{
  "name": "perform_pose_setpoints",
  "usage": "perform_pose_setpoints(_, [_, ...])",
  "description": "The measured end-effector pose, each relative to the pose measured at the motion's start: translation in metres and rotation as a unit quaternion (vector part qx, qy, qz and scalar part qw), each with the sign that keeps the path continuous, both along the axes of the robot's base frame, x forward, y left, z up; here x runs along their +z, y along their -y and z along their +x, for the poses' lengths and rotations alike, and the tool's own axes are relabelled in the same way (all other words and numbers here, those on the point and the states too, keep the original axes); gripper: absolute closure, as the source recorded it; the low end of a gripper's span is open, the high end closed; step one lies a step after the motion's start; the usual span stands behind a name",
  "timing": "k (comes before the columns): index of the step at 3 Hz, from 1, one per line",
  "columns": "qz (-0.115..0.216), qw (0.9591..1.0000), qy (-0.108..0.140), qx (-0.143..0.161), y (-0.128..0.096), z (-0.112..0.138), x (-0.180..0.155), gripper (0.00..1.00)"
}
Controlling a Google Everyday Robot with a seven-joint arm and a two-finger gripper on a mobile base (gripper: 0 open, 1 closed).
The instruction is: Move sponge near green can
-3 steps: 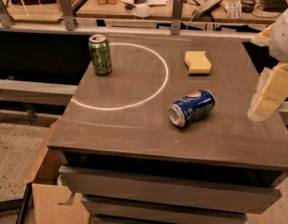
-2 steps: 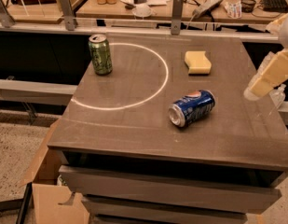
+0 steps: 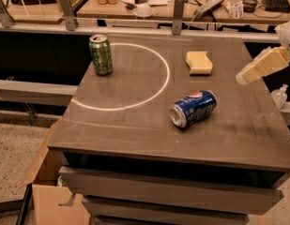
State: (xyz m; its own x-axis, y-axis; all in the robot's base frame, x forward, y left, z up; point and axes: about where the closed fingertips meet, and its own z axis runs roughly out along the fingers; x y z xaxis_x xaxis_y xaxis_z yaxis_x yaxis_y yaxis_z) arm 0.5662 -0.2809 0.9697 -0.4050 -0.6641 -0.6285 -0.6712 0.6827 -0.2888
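Note:
The pale yellow sponge (image 3: 199, 62) lies flat on the dark table (image 3: 135, 125) at the back right. The green can (image 3: 101, 54) stands upright at the back left, on the edge of a white circle mark. My gripper (image 3: 258, 67) with yellowish fingers hangs over the table's right edge, to the right of the sponge and apart from it. It holds nothing that I can see.
A blue Pepsi can (image 3: 193, 108) lies on its side in the middle right of the table, in front of the sponge. A railing with metal posts (image 3: 178, 14) runs behind the table. A cluttered wooden desk is beyond it. A cardboard box (image 3: 46, 196) sits on the floor at the front left.
My gripper has moved toward the back along the table's right edge, closer to the sponge's level. The sponge and both cans have not moved.

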Motion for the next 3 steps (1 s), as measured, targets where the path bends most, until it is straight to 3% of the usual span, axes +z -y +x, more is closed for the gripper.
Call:
perform_pose_setpoints(1, [0.032,0.9992,0.001,-0.021,0.0008,0.0115,-0.0254,0.0])
perform_pose_setpoints(3, [0.049,0.9981,0.009,-0.036,-0.0038,0.019,-0.0282,0.0])
